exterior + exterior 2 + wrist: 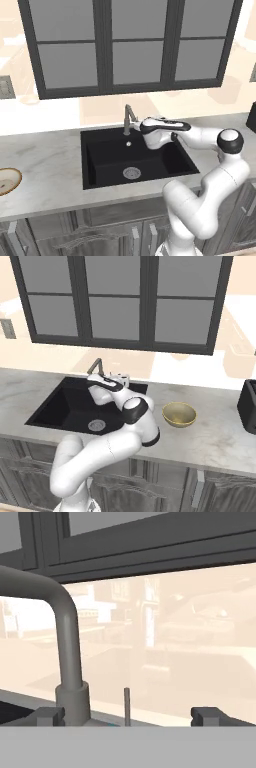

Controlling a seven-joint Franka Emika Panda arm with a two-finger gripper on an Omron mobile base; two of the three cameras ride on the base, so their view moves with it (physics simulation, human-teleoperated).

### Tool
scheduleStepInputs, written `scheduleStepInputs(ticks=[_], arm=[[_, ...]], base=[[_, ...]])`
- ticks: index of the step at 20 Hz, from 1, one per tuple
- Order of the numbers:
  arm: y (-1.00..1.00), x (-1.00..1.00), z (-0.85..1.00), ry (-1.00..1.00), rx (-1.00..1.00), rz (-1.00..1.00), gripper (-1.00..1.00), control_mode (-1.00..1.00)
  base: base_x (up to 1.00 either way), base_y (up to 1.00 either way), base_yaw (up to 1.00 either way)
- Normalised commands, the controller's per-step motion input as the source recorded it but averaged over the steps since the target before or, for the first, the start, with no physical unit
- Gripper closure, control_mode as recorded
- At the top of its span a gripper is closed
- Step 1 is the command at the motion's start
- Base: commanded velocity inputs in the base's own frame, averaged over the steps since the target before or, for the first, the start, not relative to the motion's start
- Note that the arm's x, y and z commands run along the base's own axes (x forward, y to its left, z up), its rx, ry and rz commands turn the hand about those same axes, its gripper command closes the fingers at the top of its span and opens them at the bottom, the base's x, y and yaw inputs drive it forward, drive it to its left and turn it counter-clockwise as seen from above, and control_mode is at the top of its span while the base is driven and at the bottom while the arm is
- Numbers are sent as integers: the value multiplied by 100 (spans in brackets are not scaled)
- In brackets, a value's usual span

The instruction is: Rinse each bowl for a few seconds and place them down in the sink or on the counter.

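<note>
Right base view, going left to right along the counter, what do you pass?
Matte black rectangular sink → grey metal faucet → open end effector of the white arm → olive-yellow round bowl on the light marbled stone counter → dark boxy object at the right edge.

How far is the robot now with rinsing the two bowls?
Nothing looks done yet. The tan bowl sits on the counter left of the sink, and the olive bowl sits on the right of it. No water is seen running. In hand: the open pincer holds nothing and is at the faucet, its thin lever between the tips. Left: rinsing both bowls.
</note>
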Motion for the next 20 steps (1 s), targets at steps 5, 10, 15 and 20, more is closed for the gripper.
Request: scheduleStepInputs(ticks=[5, 10, 15, 20], arm=[[0, 19, -12, 0, 3, 0, -100, -100], [0, 19, -12, 0, 2, 0, -100, -100], [0, 20, -10, 0, 2, 0, -100, -100], [0, 22, -8, 0, 1, 0, -100, -100]], base=[[0, 0, 0], [0, 0, 0], [0, 0, 0], [0, 0, 0]])
